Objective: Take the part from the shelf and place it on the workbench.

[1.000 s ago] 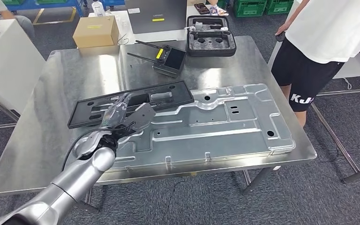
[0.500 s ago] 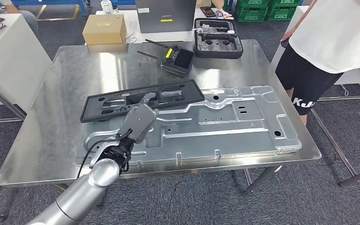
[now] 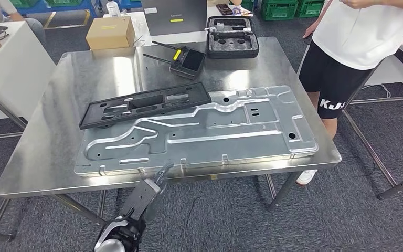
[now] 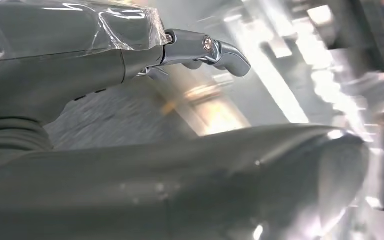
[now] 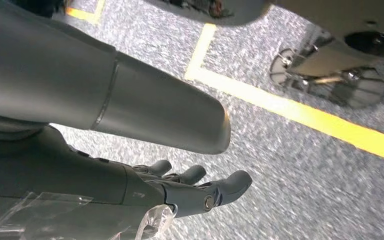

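Nearest, the left hand [image 3: 142, 195] hangs below the near edge of the steel workbench [image 3: 42, 157], its fingers [image 4: 225, 50] spread and holding nothing. The right hand [image 5: 180, 192] hangs over grey speckled floor [image 5: 300, 180], fingers loosely extended, empty. Beyond the left fingers, well apart from them, the large stamped silver metal panel [image 3: 199, 136] lies flat on the workbench. Behind it, touching its far edge, lies a long black plastic frame [image 3: 147, 104]. Farther back sits a black remote controller [image 3: 186, 60].
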### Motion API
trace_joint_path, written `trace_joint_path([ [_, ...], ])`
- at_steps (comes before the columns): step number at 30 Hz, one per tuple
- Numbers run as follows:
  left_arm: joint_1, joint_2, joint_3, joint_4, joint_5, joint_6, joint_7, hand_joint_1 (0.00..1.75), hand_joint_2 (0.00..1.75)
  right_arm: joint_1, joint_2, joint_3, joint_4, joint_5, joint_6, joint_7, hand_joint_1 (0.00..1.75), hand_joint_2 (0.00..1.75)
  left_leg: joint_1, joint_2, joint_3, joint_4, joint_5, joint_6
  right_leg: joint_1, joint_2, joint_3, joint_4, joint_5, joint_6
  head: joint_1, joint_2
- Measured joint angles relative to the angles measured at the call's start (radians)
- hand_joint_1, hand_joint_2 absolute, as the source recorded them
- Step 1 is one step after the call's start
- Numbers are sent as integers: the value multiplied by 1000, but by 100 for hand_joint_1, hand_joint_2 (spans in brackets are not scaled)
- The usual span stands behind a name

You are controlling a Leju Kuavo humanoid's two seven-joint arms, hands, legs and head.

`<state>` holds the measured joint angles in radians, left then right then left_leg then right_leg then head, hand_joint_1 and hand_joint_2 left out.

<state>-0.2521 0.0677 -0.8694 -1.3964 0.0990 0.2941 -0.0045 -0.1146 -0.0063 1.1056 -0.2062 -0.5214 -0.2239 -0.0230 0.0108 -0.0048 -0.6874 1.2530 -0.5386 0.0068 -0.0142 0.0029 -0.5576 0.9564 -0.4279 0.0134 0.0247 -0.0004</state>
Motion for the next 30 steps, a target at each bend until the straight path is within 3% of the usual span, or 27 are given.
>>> trace_joint_path([
  [1, 22, 11, 8, 0, 19, 2, -8, 0, 0, 1, 0, -1, 0, -1, -1, -1, 0, 0, -2, 0, 38, -41, 20, 5, 2, 0, -9, 0, 7, 0, 0, 0],
  [4, 70, 40, 28, 5, 79, 14, -52, 0, 0, 2, 0, -5, 0, -4, -3, -5, 0, 0, -14, 2, 188, -255, 62, 28, 8, 0, -28, 1, 24, 6, 0, 0],
  [6, 92, 53, 36, 17, 106, 38, -73, 0, 0, 2, -2, -8, 0, -8, -6, -8, 0, 0, -19, 5, 220, -314, 63, 34, 10, -2, -32, 1, 34, 14, 1, 0],
  [8, 114, 62, 40, 51, 127, 75, -84, 0, 0, 1, -6, -11, 0, -12, -9, -10, 0, 0, -18, 8, 215, -321, 75, 41, 8, -2, -34, 4, 38, 24, 2, 0],
  [9, 123, 64, 40, 79, 141, 91, -91, 0, 0, 0, -8, -13, 0, -13, -10, -9, 0, 0, -16, 9, 212, -324, 83, 48, 6, -2, -40, 16, 26, 29, 3, 0],
  [12, 142, 65, 40, 182, 198, 109, -135, 0, 0, 1, -10, -16, 0, -14, -10, -5, 0, 0, -10, 11, 193, -327, 104, 65, 2, -2, -91, 147, -76, 43, 8, 0],
  [13, 146, 65, 40, 218, 218, 112, -151, 0, 0, 1, -10, -16, 0, -15, -10, -4, 0, 0, -9, 11, 186, -327, 109, 67, 0, -1, -111, 205, -110, 47, 8, 0],
  [15, 150, 60, 40, 314, 252, 122, -178, 0, 0, 2, -11, -16, 0, -16, -10, -1, 0, 0, -8, 12, 172, -326, 119, 62, -4, -2, -130, 282, -145, 54, 8, 0],
  [16, 151, 57, 40, 375, 268, 126, -190, 0, 0, 2, -11, -16, 0, -17, -10, 0, 0, 0, -6, 12, 165, -325, 124, 58, -7, -2, -118, 282, -143, 57, 8, 0],
  [17, 152, 52, 40, 439, 280, 132, -196, 0, 0, 2, -11, -16, 0, -18, -10, 2, 0, 0, -4, 12, 158, -324, 129, 53, -9, -2, -84, 243, -125, 60, 8, 0],
  [19, 150, 43, 40, 556, 299, 145, -187, 0, 0, 2, -13, -16, 0, -18, -9, 6, 0, 0, -2, 13, 146, -315, 135, 43, -14, -1, 13, 98, -79, 65, 9, 0],
  [21, 150, 34, 40, 659, 313, 159, -156, 0, 0, 1, -13, -16, 0, -16, -7, 10, 0, 0, -4, 13, 136, -304, 138, 30, -14, 5, 65, 8, -57, 56, 8, 0],
  [24, 159, 25, 40, 787, 320, 178, -96, 0, 0, 1, -13, -16, 0, -14, -4, 14, 0, 0, 0, 12, 129, -298, 145, 10, -7, 7, 61, 1, -47, 29, 4, 0],
  [25, 163, 22, 39, 823, 301, 197, -66, 0, 0, 0, -13, -16, 0, -14, -3, 15, 0, 0, 3, 12, 123, -286, 134, 5, -6, 6, 57, 1, -41, 20, 4, 0],
  [27, 170, 16, 27, 886, 233, 251, 11, 0, 0, -2, -13, -16, 0, -19, -4, 15, 0, 0, 6, 11, 91, -207, 71, -3, -7, 1, 45, 0, -29, 3, 2, 0],
  [29, 171, 13, 5, 937, 171, 281, 84, 0, 0, -2, -11, -16, 0, -31, -8, 15, 0, 0, 6, 10, 43, -69, -14, -8, -3, -1, 27, 0, -17, -5, 0, 0],
  [30, 171, 12, -7, 960, 153, 279, 113, 0, 0, -1, -10, -17, 0, -38, -9, 17, 0, 0, 6, 10, 30, -17, -40, -8, -1, -1, 17, 1, -10, -6, 0, 0],
])
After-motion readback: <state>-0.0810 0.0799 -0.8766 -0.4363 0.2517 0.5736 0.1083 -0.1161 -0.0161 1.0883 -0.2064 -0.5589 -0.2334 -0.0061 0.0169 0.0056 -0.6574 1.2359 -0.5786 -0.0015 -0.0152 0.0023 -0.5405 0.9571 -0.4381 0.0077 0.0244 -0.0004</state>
